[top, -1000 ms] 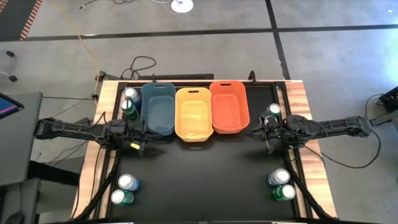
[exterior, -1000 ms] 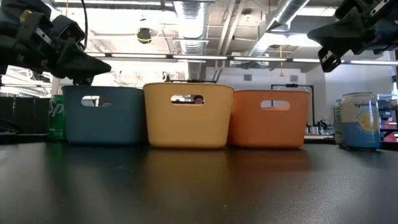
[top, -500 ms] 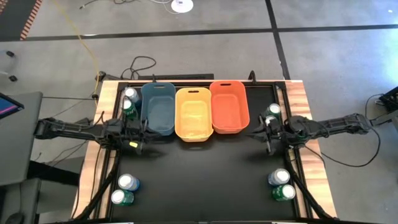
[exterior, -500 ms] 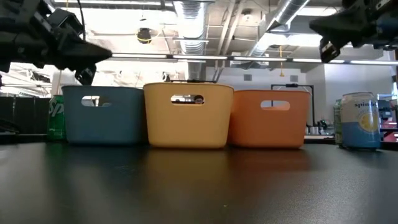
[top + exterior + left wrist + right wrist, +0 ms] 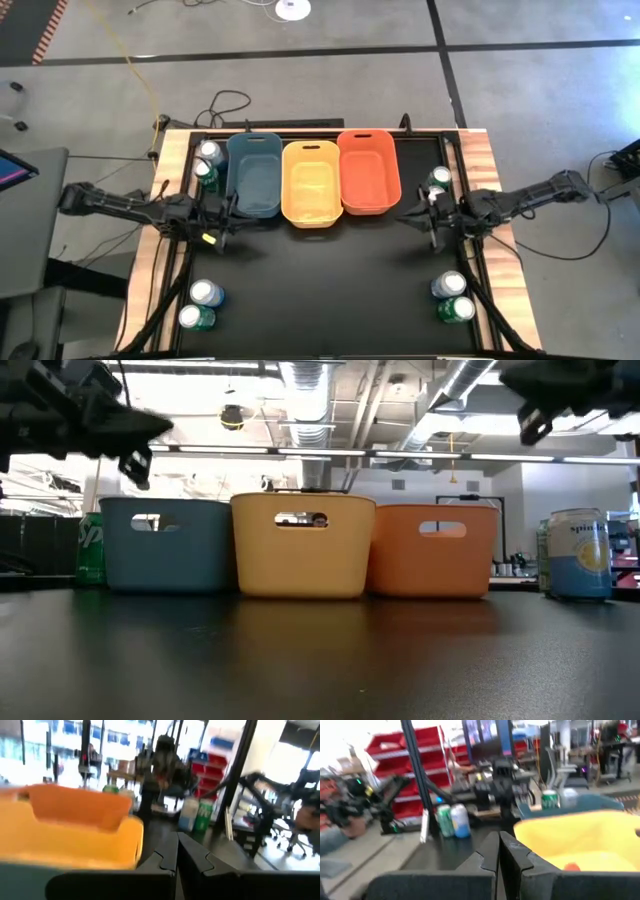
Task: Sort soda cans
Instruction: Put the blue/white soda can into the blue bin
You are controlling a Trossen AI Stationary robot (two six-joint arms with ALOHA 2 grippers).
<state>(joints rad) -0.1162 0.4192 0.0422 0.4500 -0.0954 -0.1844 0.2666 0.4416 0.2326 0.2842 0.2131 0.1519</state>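
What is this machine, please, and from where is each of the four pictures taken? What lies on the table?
It is a robot with two dark arms at a black table. One camera looks down from above, one looks level across the table, and one sits on each wrist. The left gripper and right gripper are both shut and hold nothing. Three bins stand in a row: blue bin, yellow bin, orange bin. Soda cans stand in pairs near the corners, for example a blue-silver can beside a green can.

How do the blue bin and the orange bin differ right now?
The blue bin is dark blue, at the row's left end; the orange bin is bright orange, at its right end. Two cans stand beside the blue bin, none against the orange. Both look empty and the same shape.
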